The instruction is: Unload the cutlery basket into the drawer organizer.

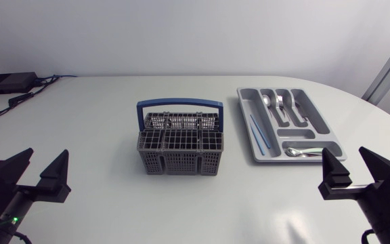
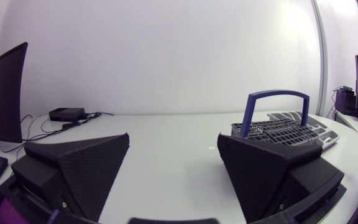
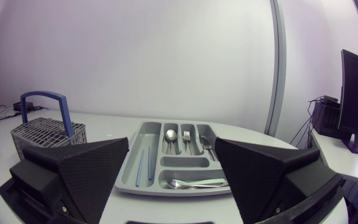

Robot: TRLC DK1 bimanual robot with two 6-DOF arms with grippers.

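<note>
A grey cutlery basket [image 1: 180, 146] with a blue handle [image 1: 179, 106] stands mid-table; no cutlery shows above its grid. To its right lies the grey drawer organizer [image 1: 320, 117], holding a spoon [image 1: 268, 103], forks [image 1: 281, 106], two blue sticks [image 1: 258, 131] and cutlery in the front slot [image 1: 302, 152]. My left gripper [image 1: 40, 175] is held open above the table at the near left, empty, with the basket [image 2: 278, 129] ahead and to its right. My right gripper [image 1: 354, 173] stands open at the near right, empty, just in front of the organizer [image 3: 129, 174]; the basket [image 3: 45, 131] is off to its left.
A small black box [image 1: 9, 83] with cables [image 1: 32, 95] sits at the table's far left corner, also seen as the black box [image 2: 66, 114] in the left wrist view. The table edge curves round behind the organizer on the right.
</note>
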